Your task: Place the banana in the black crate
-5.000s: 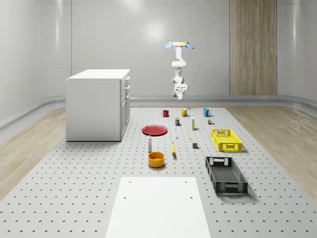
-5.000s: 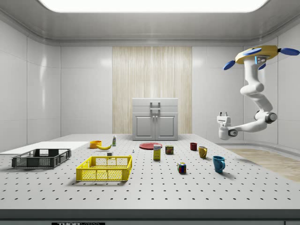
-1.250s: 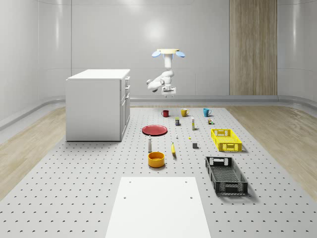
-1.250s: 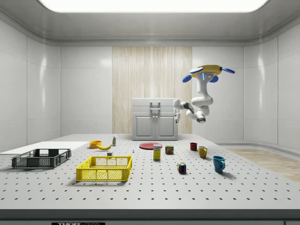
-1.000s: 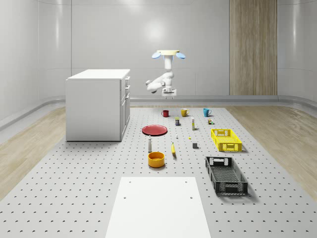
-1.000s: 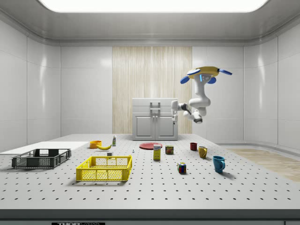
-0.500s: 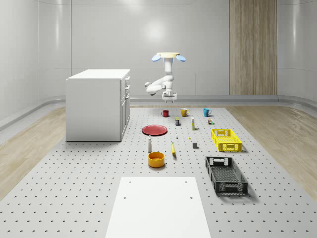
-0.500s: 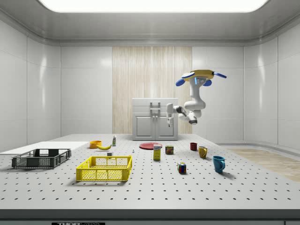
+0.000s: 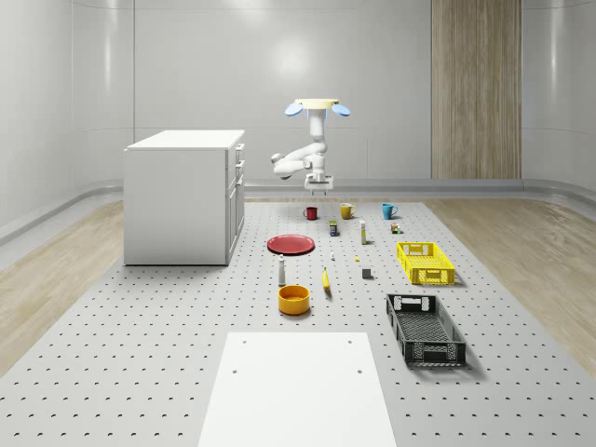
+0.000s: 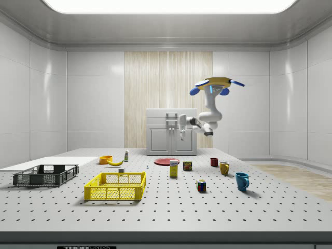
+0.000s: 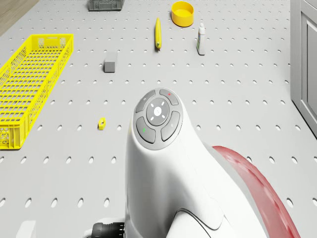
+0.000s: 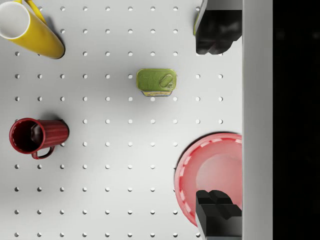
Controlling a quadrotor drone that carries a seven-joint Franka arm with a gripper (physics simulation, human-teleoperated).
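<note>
Change since earlier: the drone (image 10: 213, 83) has crossed from the side view's far right toward the middle and dropped lower; the arm has folded, with the gripper (image 10: 182, 124) now pointing down. The things on the desk lie where they did.
Drone: hovers in the air over the far part of the desk (image 9: 168, 335), above the cups and the red plate (image 9: 291, 244).
Gripper: hangs high above the desk, carrying nothing; in the wrist view it looks straight down between the red plate (image 12: 212, 172) and a green tin (image 12: 156, 82).
Fingers: spread apart, one dark fingertip (image 12: 218, 30) well away from the other, nothing between them.
Banana: lies flat on the desk (image 9: 326, 278), just beside the orange bowl (image 9: 293, 299) and near a small white bottle (image 9: 281, 271); in the drone view it lies ahead (image 11: 157, 32), well apart from the gripper.
Black crate: stands on the desk (image 9: 425, 329), toward the whole-scene view's right, nearer the camera than the yellow crate (image 9: 425, 262); it holds nothing that can be seen.
Neighbours under the gripper: red mug (image 12: 37, 136), yellow mug (image 12: 30, 29).
Step in hand: the approach, by my reading; banana not yet reached.
Next move calls for: carrying the gripper onward past the plate to a spot over the banana, lining the fingers across its narrow width, then lowering.
</note>
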